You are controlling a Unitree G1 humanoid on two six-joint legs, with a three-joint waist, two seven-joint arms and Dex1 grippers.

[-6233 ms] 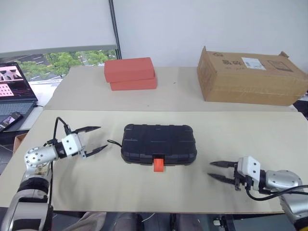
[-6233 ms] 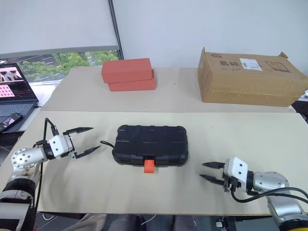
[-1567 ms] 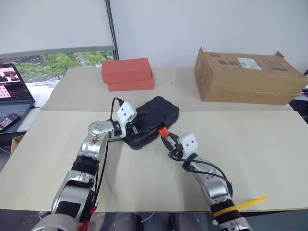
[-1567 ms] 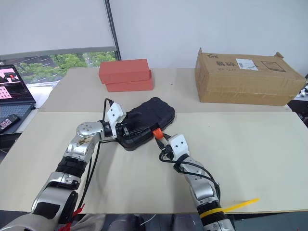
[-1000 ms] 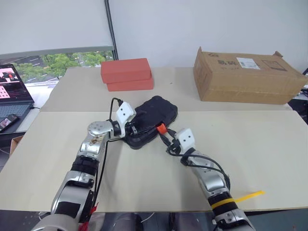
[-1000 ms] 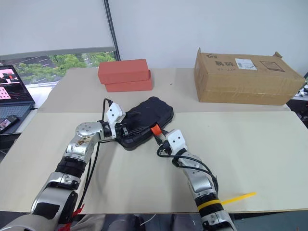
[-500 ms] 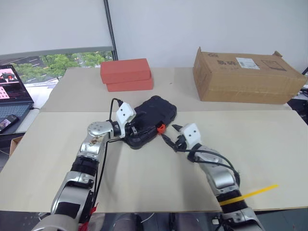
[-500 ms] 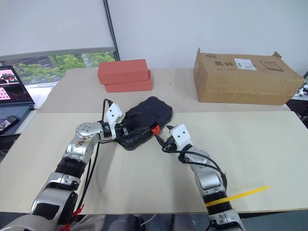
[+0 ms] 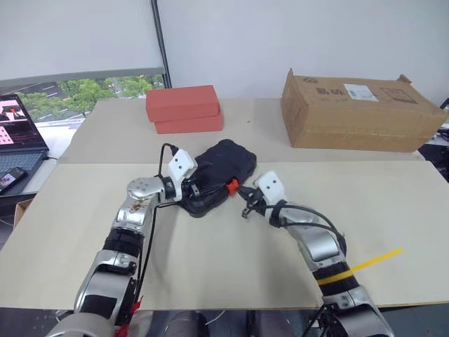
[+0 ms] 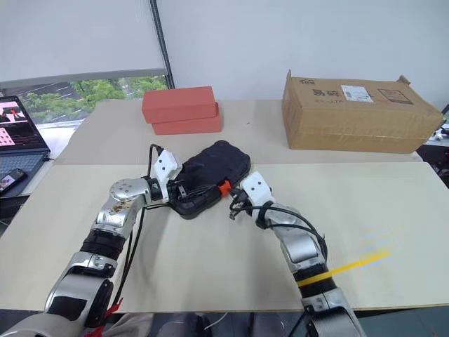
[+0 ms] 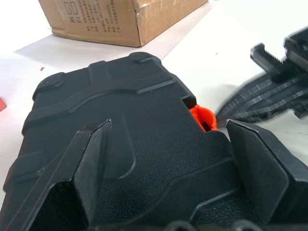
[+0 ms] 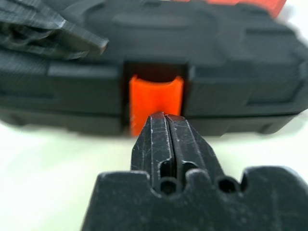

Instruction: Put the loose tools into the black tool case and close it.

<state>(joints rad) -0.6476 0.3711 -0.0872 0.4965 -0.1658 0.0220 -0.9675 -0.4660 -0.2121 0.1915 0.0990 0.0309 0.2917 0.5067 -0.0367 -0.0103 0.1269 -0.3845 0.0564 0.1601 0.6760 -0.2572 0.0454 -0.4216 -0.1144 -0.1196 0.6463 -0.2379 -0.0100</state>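
While the black tool case [image 9: 219,172] is sitting closed at mid-table, the left gripper [image 9: 194,189] is bracing it, fingers [image 11: 91,159] spread around its end. Right wrist view: the right gripper [image 12: 166,126] is pressed together, nosing the orange latch [image 12: 155,98], probably to press it shut

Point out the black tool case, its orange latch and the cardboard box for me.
black tool case [image 9: 223,159], left eye view, on its ribbed lid.
orange latch [image 12: 155,103], right wrist view, on its front face.
cardboard box [image 9: 354,116], left eye view, on its front wall.
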